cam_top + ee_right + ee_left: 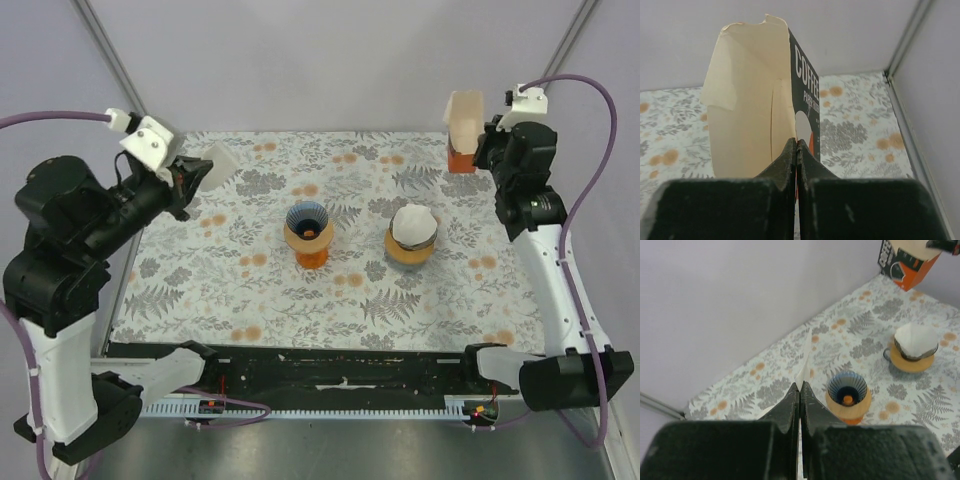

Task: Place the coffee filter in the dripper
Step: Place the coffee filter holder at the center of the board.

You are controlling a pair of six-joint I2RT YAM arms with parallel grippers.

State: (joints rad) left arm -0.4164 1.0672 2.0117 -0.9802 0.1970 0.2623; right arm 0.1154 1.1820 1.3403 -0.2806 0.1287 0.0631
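Upper left, the left gripper [192,176] pinches a coffee filter [221,160]. Upper right, the right gripper [797,146] seems to pinch the filter box [747,100]. The dripper [309,232] sits mid-frame.

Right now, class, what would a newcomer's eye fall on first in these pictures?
The left gripper, raised at the far left of the floral mat, pinches a white paper filter. The right gripper grips the open coffee filter box at the far right corner. Mid-table stand an empty orange dripper and, right of it, a lined dripper.
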